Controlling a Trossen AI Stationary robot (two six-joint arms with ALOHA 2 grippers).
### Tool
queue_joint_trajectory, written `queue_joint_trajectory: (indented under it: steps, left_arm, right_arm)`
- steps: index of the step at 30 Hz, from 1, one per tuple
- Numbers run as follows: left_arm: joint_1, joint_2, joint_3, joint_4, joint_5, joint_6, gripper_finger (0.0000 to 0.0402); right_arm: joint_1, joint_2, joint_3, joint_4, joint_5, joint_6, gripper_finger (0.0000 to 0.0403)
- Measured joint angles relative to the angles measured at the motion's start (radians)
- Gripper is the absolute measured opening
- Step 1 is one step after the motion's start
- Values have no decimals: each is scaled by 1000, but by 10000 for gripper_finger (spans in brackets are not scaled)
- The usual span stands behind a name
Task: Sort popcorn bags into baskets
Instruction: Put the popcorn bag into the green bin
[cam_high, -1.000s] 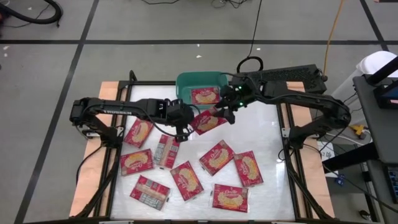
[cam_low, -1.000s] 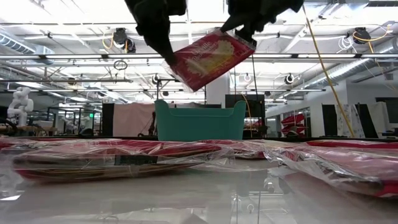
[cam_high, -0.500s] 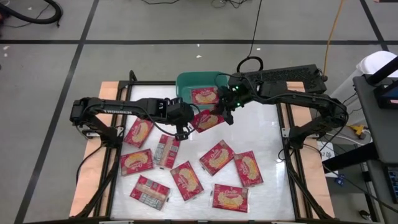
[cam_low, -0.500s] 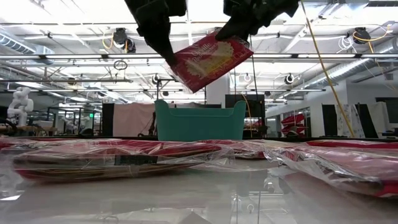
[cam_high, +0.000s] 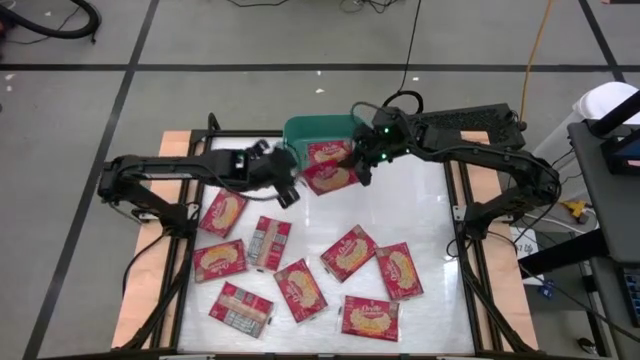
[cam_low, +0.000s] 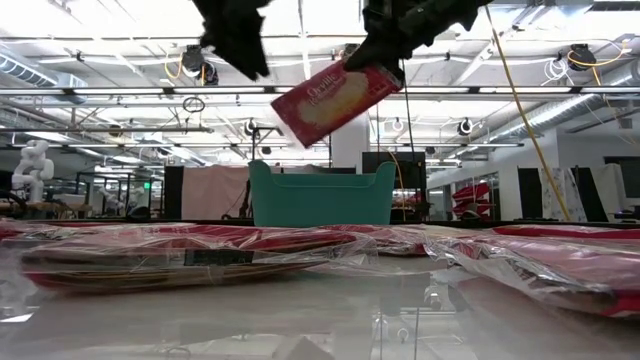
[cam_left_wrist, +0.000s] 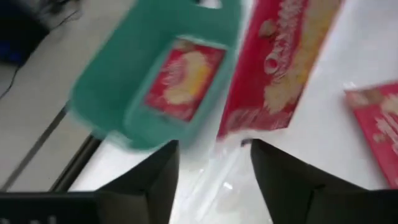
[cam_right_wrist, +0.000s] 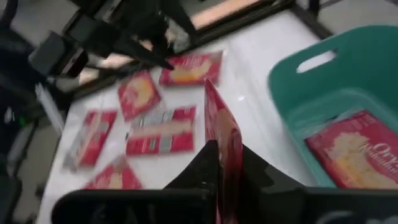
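While one popcorn bag (cam_high: 329, 178) is held in the air just beside the near rim of the green basket (cam_high: 300, 131), it is gripped only by the right gripper (cam_high: 362, 166), whose fingers are clamped on its edge. In the low view this bag (cam_low: 328, 101) is seen tilted, high above the table and in front of the basket (cam_low: 320, 195). In the right wrist view the bag (cam_right_wrist: 222, 138) is seen edge-on between the two dark fingers.

The left gripper (cam_high: 285, 186) is placed a little apart from the held bag, on its left side, and its fingers are spread, with nothing between them; this gap is shown clearly in the left wrist view, where the bag (cam_left_wrist: 280, 65) is seen ahead of the fingers (cam_left_wrist: 149, 177).

One other bag (cam_high: 326, 152) is already lying flat inside the basket. Eight more bags are spread on the white table (cam_high: 420, 215), for example one (cam_high: 222, 212) near the left arm and one (cam_high: 371, 317) at the near edge. Two of them (cam_high: 268, 243) (cam_high: 241, 309) are turned with the grey printed back up.
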Motion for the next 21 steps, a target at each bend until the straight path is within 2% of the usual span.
queue_joint_trajectory:
  steps: [5, 12, 18, 21]
  left_arm:
    - [38, -88, -2, -133, -62, -165, 215]
    - [113, -164, -2, -250, -71, -191, 176]
    - [175, -190, -2, -259, -68, -189, 151]
    - [201, -191, -28, -247, -67, -220, 144]
  right_arm:
    - [-45, -2, 0, 120, 0, 157, 6]
    - [-96, -2, 0, 261, 79, 268, 7]
    - [-181, -2, 0, 334, 60, 281, 7]
    - [-234, 3, 1, 414, -5, 290, 7]
